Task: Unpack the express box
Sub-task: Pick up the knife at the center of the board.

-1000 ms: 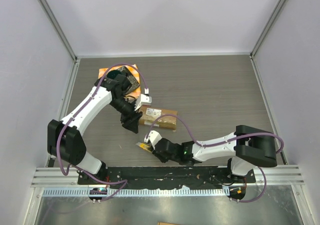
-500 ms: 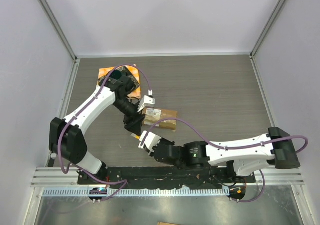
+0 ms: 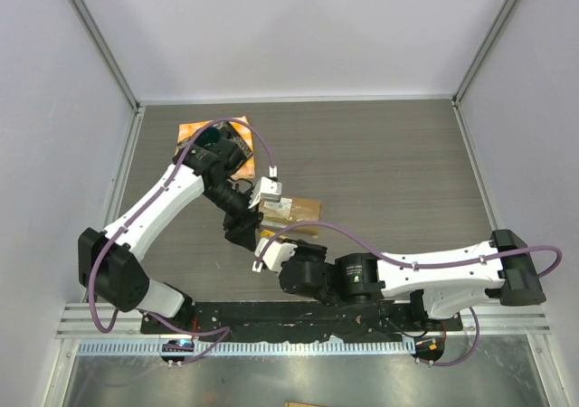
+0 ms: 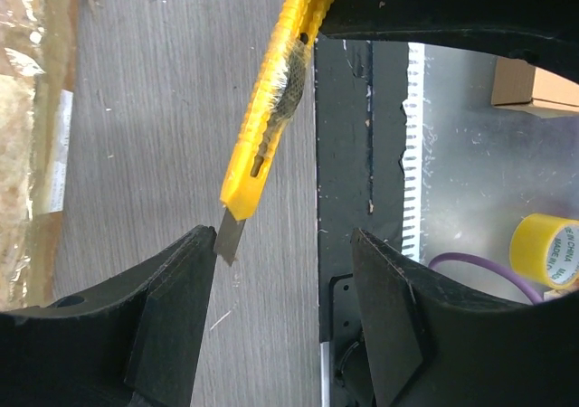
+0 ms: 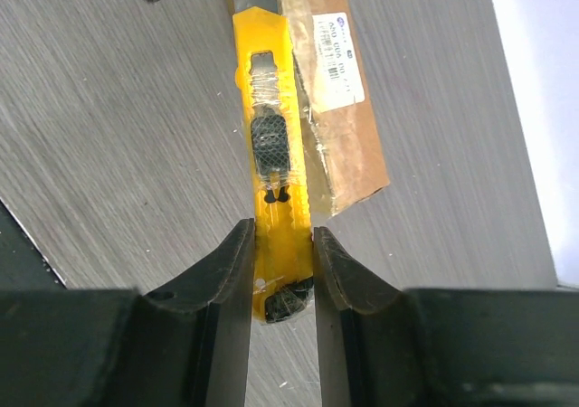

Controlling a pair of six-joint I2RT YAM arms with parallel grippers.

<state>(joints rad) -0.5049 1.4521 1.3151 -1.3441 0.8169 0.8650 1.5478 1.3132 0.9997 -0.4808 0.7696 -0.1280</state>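
Yellow utility knife (image 5: 271, 154), clamped in the right gripper (image 5: 282, 267), points its blade (image 4: 228, 240) between the wide-spread left gripper (image 4: 285, 280); the express box (image 5: 348, 108) lies just beside. A handover looks imminent: next, close the left gripper on the knife, then open the right.

A grey wood-grain table top (image 3: 389, 154) is shown from above, enclosed on three sides by plain pale walls (image 3: 298, 27) whose corners are marked by slanted aluminium posts (image 3: 98, 41). The near edge is bounded by a black base plate (image 3: 253, 317) and a ribbed aluminium rail (image 3: 77, 321), outside which a brushed metal surface (image 3: 362, 375) is seen. The scene is lit evenly and softly.
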